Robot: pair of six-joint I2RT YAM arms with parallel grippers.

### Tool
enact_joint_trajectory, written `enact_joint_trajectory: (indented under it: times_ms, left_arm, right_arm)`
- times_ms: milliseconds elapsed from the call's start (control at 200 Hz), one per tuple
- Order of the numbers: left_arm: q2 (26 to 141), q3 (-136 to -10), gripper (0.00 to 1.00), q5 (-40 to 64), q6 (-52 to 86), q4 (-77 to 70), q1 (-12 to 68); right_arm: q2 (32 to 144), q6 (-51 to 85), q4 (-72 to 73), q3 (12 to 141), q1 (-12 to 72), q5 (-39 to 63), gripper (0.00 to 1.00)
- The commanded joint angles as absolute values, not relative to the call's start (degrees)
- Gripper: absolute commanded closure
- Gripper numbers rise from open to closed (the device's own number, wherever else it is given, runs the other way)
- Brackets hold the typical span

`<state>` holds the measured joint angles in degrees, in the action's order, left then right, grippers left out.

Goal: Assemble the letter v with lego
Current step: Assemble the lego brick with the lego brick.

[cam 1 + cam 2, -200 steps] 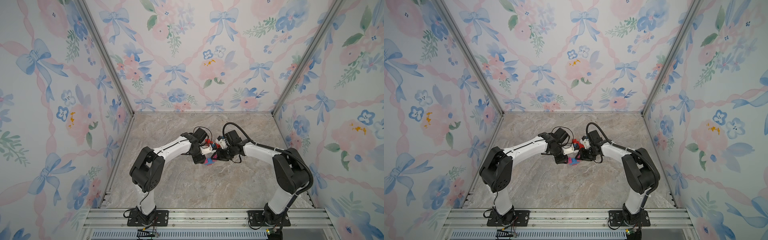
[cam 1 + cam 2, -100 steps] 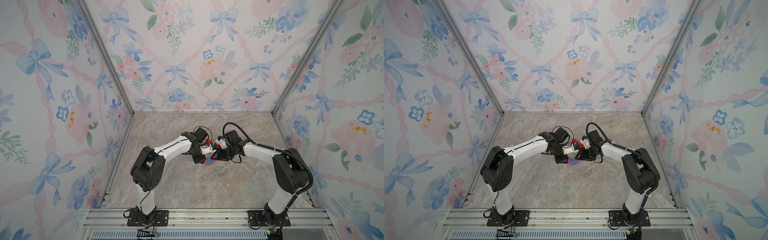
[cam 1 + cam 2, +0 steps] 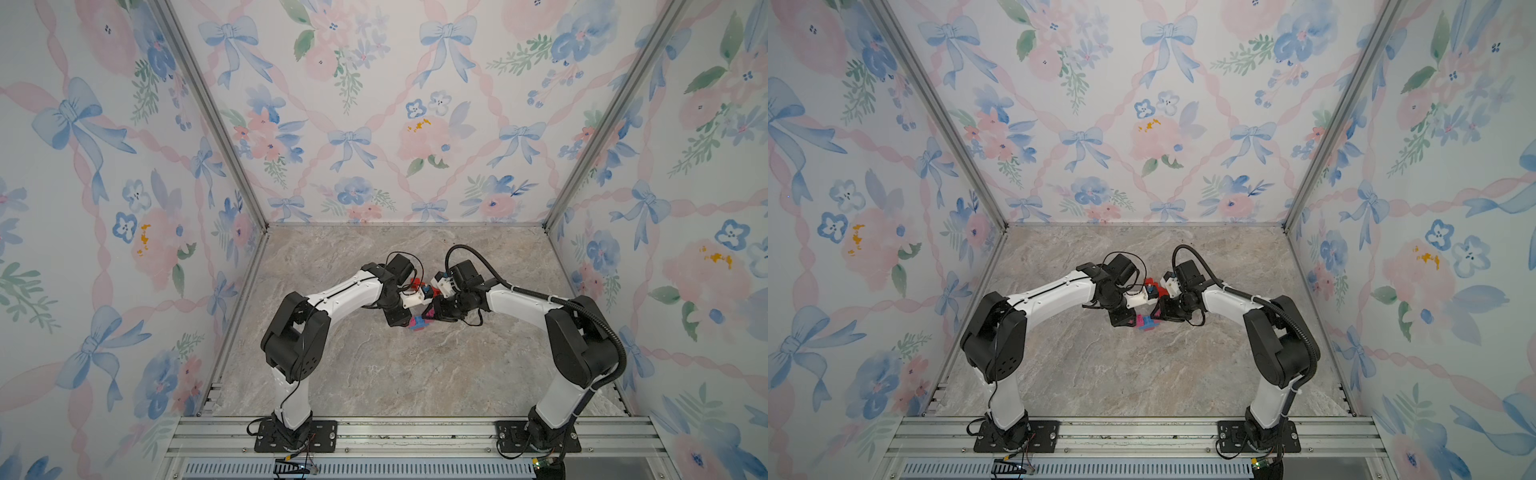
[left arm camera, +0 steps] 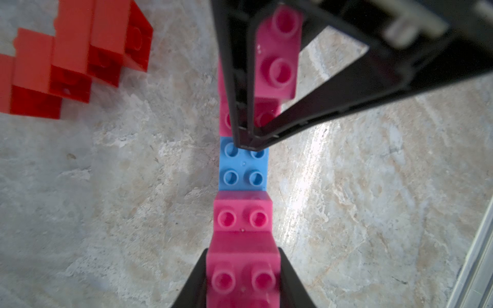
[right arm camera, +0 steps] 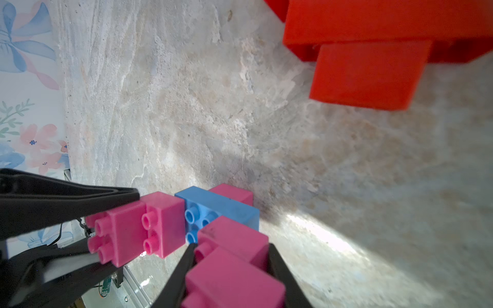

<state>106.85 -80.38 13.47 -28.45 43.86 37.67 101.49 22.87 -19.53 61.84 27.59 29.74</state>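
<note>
Two pink studded plastic stacks (image 4: 242, 218) (image 4: 277, 53), each pinched in one arm's jaws, flank a blue brick (image 4: 242, 168); marbled tabletop (image 4: 106, 213), floral walls (image 3: 374, 124).

Red bricks (image 4: 74, 61) crowd far side of pink-blue row (image 4: 242, 170); near floor (image 3: 395, 374) open.

Left arm (image 3: 345, 291), right arm (image 3: 523, 297) angled inward, low; jaws clamped.

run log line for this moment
left tool: shut on left pink plastic brick stack; right tool: shut on right pink brick stack; blue studded brick: between stacks; red brick cluster: apart
</note>
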Motion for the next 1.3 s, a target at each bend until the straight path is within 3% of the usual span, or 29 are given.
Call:
enact_joint_trajectory:
  times_ms: [0, 1295]
  left_arm:
    - [106.18, -81.05, 1.00, 13.76, -28.44, 45.44, 37.18]
    - [107.13, -76.52, 1.00, 8.89, -26.52, 43.29, 39.56]
  right_arm:
    - [102.56, 22.06, -19.88, 61.05, 27.90, 29.01, 0.62]
    - [103.10, 22.24, -19.66, 60.90, 27.93, 29.01, 0.62]
